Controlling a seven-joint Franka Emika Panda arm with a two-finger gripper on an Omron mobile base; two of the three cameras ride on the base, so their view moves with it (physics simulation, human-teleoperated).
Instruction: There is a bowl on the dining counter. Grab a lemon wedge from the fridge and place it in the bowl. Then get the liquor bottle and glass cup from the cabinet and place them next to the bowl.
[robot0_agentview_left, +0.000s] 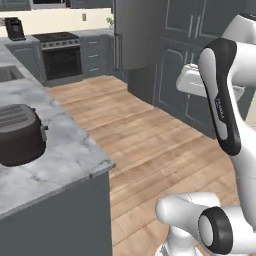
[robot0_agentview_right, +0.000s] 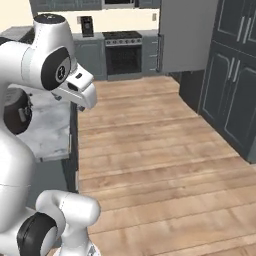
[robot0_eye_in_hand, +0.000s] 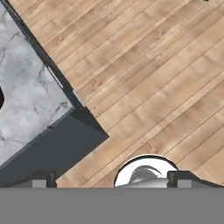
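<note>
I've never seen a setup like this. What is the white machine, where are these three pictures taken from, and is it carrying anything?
It is a white robot arm on a driving base in a computer-drawn kitchen. Two pictures come from cameras on the base, behind the arm to its left and right. They show a wooden floor, a marble counter with a dark toaster, a stove at the back and the grey fridge. The third camera sits on the hand, looking down at the counter corner. The gripper is open and holds nothing.
</note>
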